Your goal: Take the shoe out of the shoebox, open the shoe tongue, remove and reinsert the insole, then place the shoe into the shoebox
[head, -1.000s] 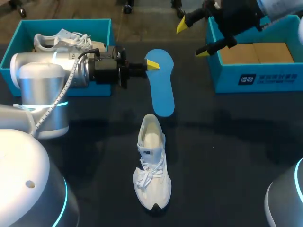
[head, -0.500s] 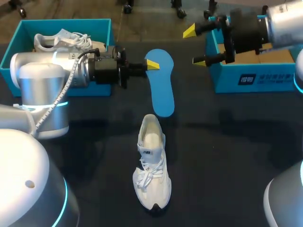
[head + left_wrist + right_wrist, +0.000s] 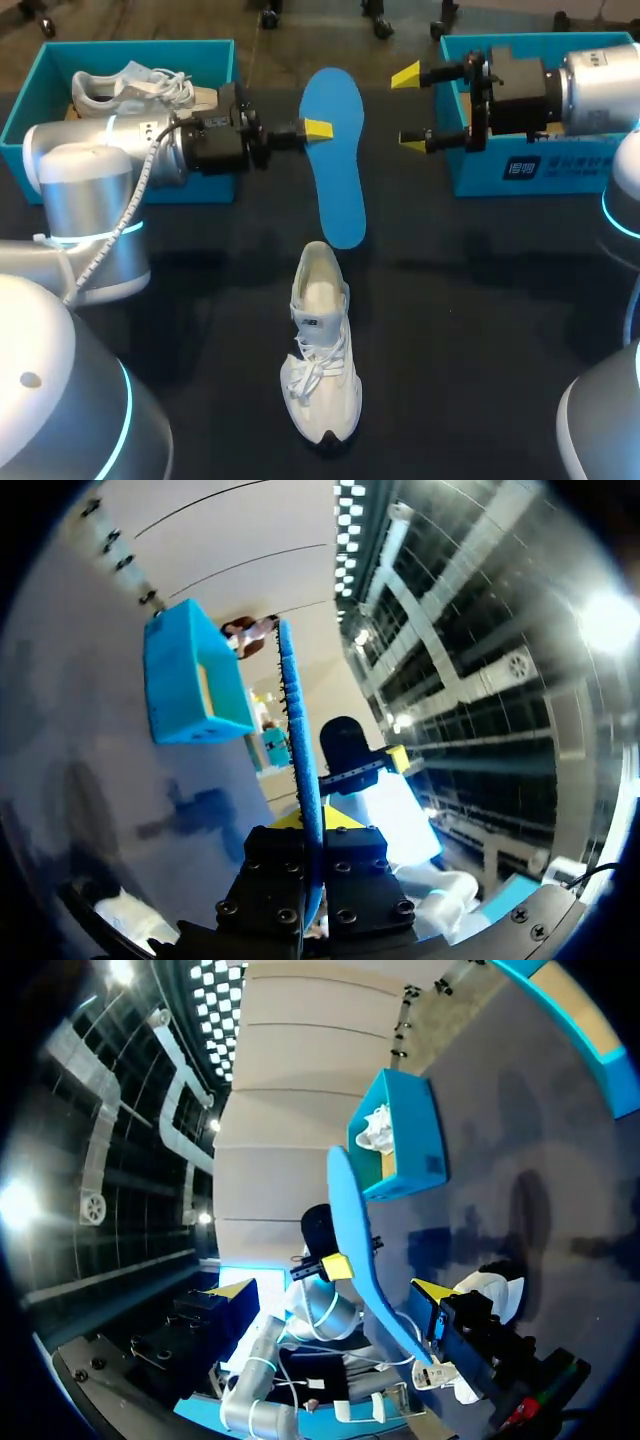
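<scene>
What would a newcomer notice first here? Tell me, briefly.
The flat bright-blue foam insole draws the eye first, held up over the middle of the black table by the left gripper, which is shut on its edge. Facing it from the right side, the right gripper hangs open in front of a teal cardboard shoebox. Nearer the robot, a white lace-up sneaker stands on the table.

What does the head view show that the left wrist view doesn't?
Only the head view: the left shoebox with a second shoe inside. Only the left wrist view: the insole edge-on, its thin edge clamped in the left gripper. Both: that blue insole, the right shoebox and the open right gripper.
</scene>
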Available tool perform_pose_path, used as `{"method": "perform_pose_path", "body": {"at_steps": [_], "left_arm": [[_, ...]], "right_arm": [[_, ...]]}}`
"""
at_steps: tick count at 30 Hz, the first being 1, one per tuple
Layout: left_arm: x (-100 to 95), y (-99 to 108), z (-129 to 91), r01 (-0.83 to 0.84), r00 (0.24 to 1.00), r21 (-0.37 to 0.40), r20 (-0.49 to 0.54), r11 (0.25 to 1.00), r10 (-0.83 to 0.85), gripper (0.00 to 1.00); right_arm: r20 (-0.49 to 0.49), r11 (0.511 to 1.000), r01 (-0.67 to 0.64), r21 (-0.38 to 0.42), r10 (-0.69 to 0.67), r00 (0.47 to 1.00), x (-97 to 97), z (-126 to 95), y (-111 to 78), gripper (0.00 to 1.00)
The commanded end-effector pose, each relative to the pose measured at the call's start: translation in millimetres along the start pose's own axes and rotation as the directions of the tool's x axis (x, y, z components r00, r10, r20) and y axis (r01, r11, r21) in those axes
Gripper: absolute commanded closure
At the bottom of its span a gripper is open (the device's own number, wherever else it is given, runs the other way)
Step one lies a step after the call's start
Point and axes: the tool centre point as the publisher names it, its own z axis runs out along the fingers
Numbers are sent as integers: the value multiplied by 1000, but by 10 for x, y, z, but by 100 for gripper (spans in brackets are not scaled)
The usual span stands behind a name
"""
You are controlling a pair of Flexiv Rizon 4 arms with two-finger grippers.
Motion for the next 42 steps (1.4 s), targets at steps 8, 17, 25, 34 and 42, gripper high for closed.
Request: {"method": "perform_pose_path", "body": {"at_steps": [8,17,25,34,42], "left_arm": [[39,-199,-94,-716,696,42,-33,697,717,100],[111,-300,-143,-839,543,23,-9,543,840,100],[119,-331,-153,-867,498,34,12,497,867,100],[161,-301,-141,-957,286,49,-1,286,958,100],[284,-305,-216,-955,-295,62,-134,-289,946,100]], "right_arm": [[-18,1000,-12,10,12,1000,-45,-1,34,0],[-35,1000,-29,12,29,999,-58,-45,48,0],[-55,999,-35,4,35,998,-81,-54,40,0],[-55,999,-35,4,35,998,-81,-54,40,0],[-55,999,-35,4,35,998,-81,-54,40,0]]}}
